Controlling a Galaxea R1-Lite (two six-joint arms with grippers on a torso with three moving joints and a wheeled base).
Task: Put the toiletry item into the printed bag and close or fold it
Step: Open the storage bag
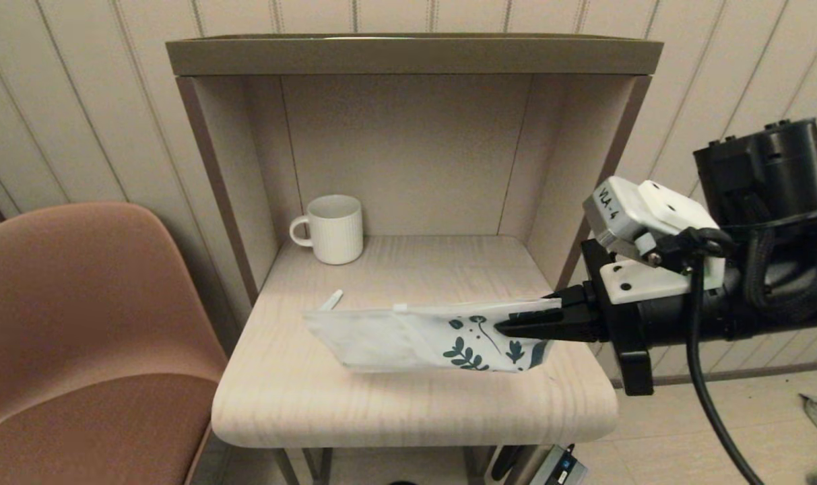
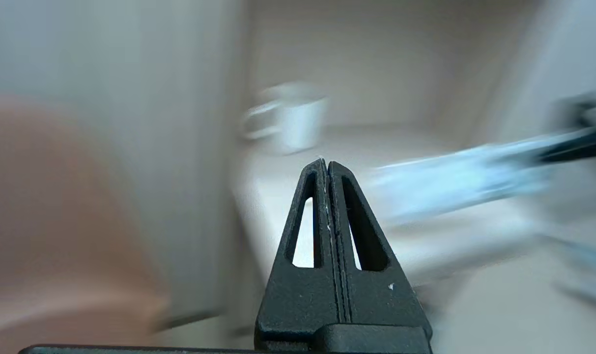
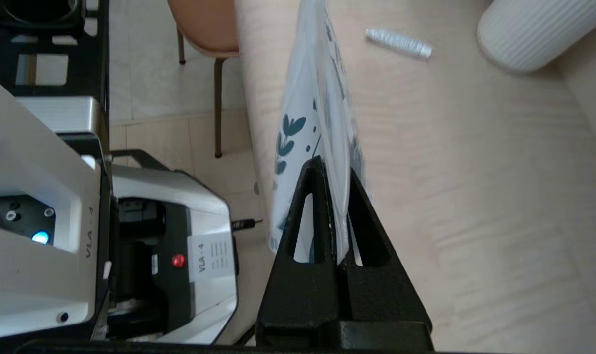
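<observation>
Being pinched at its leaf-printed end by the closed right pincer, the printed bag is being held above the tabletop, the toiletry item lying behind it, the left pincer closed empty.

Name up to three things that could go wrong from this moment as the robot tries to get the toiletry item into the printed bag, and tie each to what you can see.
1. The right gripper pinches only the printed bag at its leafy end, so the sagging bag could slip.
2. The toiletry item lies partly behind the bag; dragging the bag might sweep it away.
3. The left gripper, shut, might bump the mug.
</observation>
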